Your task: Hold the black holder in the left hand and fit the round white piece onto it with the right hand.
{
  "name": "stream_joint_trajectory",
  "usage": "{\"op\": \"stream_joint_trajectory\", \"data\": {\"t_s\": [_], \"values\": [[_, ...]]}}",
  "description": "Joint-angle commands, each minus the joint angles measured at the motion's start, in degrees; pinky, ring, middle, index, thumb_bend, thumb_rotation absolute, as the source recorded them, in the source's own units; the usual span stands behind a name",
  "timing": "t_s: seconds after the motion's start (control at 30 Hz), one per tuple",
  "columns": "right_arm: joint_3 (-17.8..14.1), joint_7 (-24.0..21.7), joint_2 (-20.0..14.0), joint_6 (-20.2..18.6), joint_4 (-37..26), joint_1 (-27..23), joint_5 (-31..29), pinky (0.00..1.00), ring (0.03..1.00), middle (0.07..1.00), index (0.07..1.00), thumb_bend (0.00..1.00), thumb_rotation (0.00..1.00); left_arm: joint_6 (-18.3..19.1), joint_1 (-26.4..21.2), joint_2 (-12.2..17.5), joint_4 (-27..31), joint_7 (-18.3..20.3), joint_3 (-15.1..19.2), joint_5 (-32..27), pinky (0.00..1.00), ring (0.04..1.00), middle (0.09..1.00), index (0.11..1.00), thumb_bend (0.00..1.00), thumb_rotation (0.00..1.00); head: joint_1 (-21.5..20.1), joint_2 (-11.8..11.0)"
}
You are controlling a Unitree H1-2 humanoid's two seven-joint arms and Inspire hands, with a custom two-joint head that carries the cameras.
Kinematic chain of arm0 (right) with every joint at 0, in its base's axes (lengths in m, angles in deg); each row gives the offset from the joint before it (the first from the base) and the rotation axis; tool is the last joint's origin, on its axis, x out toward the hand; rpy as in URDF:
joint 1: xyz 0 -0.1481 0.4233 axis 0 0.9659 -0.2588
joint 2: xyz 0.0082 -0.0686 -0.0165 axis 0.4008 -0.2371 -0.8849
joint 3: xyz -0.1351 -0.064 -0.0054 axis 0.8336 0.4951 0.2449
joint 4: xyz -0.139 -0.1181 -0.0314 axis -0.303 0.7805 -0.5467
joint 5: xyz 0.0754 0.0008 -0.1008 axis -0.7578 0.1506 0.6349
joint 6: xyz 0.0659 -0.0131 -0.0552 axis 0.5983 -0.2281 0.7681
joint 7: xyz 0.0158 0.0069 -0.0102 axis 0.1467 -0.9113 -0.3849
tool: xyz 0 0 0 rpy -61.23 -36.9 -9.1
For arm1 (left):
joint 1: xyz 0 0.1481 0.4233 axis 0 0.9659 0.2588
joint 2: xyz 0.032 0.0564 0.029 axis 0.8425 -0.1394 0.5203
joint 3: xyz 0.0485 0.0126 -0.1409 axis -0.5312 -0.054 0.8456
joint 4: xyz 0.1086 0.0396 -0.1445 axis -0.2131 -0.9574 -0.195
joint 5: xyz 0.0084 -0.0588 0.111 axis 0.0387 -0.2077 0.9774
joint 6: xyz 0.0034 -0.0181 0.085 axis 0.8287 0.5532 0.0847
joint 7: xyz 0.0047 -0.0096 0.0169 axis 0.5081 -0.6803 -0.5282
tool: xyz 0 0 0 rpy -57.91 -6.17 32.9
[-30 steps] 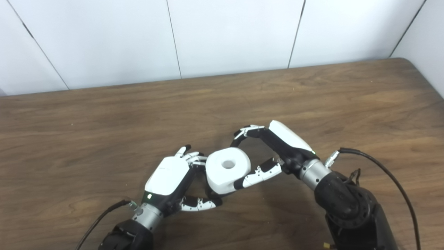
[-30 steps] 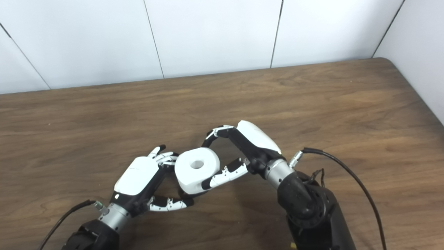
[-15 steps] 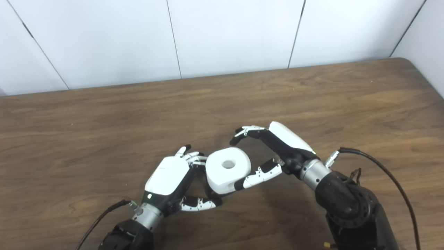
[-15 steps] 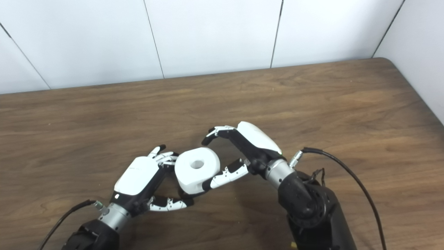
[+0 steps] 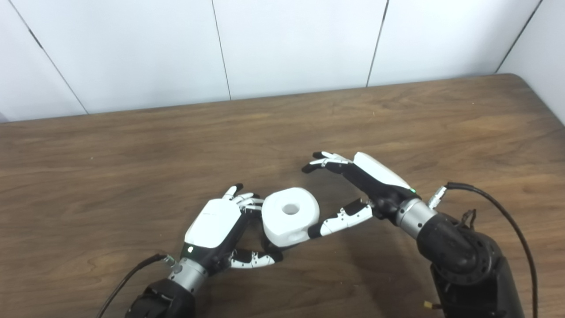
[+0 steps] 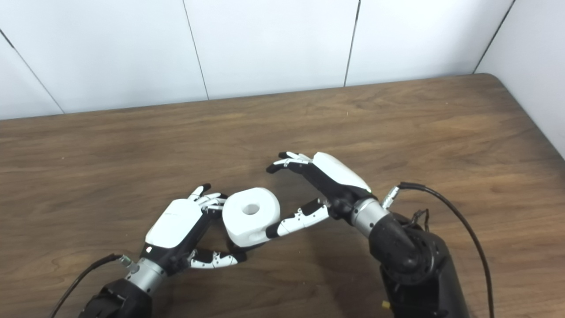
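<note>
The round white piece [image 5: 290, 215], a thick rounded block with a round hole in its top face, sits low over the wooden table [image 5: 132, 150], just right of the left hand [image 5: 220, 229] and toward the near edge. Only a sliver of the black holder [image 5: 268, 245] shows beneath the white piece, so how the two are joined cannot be told. The left hand is curled around that lower part: its fingers [image 5: 242, 197] wrap behind the white piece and its thumb [image 5: 251, 260] reaches under it from the front, so it grips the holder. The right hand [image 5: 371, 185] is spread wide and holds nothing; its fingers [image 5: 324, 160] stretch out above and behind the white piece, clear of it, while its thumb [image 5: 342, 217] points toward the piece's right side, its tip at or just beside the edge. A black cable [image 5: 507, 225] loops off the right wrist, and another [image 5: 128, 276] trails from the left wrist across the table
</note>
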Motion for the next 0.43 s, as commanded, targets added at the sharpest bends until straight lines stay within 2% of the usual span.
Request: {"op": "stream_joint_trajectory", "data": {"t_s": [0.0,0.1,0.13,0.2,0.27,0.4], "values": [[-0.92,-0.23,-0.46,0.36,-2.6,-1.96,-0.8,0.97,0.985,0.959,0.822,1.0,0.43,0.86,-0.2,0.44,0.69,2.63,-0.43,1.03,1.0,0.866,0.773,0.493,0.52,0.07,0.01,0.11],[-1.37,-0.51,-0.84,0.37,-2.82,-2.07,-0.85,0.95,0.98,0.955,0.819,1.0,0.44,0.8,-0.34,0.56,0.8,2.74,-0.46,1.0,1.0,0.866,0.774,0.495,0.52,0.08,0.12,0.08],[-1.47,-0.52,-0.94,0.37,-2.85,-2.1,-0.86,0.94,0.977,0.953,0.816,1.0,0.44,0.75,-0.38,0.6,0.81,2.75,-0.47,0.99,0.99,0.866,0.776,0.581,0.71,0.17,0.12,0.08],[-1.78,-0.19,-1.18,0.37,-2.88,-2.0,-1.11,0.93,0.974,0.949,0.813,1.0,0.44,0.68,-0.44,0.62,0.85,2.8,-0.41,0.95,0.99,0.867,0.782,0.635,0.82,0.23,0.12,0.08],[-1.93,0.17,-1.3,0.38,-2.7,-1.98,-1.32,0.91,0.973,0.947,0.809,1.0,0.44,0.7,-0.51,0.6,0.82,2.96,-0.32,0.95,0.99,0.866,0.79,0.665,0.86,0.26,0.44,0.08],[-2.0,0.71,-1.77,0.41,-2.3,-1.82,-1.71,0.9,0.971,0.943,0.805,1.0,0.45,1.26,-0.65,0.74,1.33,3.97,-0.27,1.4,1.0,0.88,0.817,0.707,0.89,0.32,0.79,-0.1]]}}
